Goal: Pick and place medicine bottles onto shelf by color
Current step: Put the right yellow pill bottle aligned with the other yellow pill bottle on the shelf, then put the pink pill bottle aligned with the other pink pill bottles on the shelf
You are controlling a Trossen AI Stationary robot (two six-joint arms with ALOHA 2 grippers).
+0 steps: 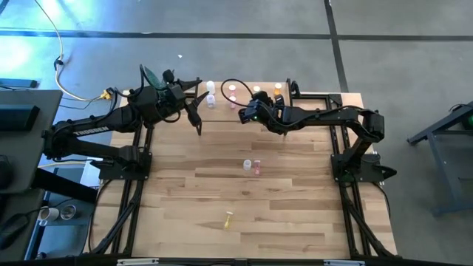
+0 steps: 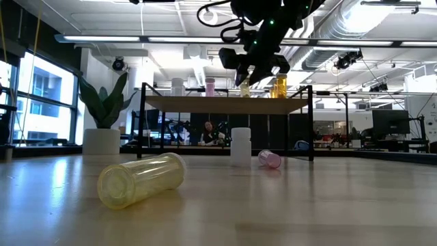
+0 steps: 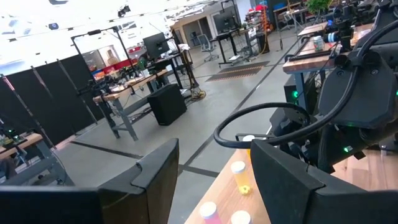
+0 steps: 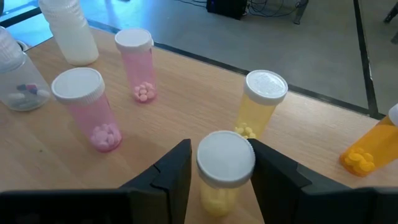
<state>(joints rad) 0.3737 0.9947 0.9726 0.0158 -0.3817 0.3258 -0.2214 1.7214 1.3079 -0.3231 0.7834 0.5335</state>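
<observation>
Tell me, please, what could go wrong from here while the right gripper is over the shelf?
1. The right gripper holds a yellow bottle beside another yellow bottle; lowering off line could topple it.
2. The pink bottles stand nearby, so a sideways retreat might clip them.
3. The shelf is narrow; a knocked bottle could roll off.

You're getting bright, even light from the ceiling strips (image 2: 225, 41), which are glaring white above the shelf (image 2: 229, 104). The near yellow bottle (image 2: 142, 180) is blurring in front of that shelf. Daylight is washing the floor pale blue left of the table (image 1: 244, 192), where shadows are staying faint.
</observation>
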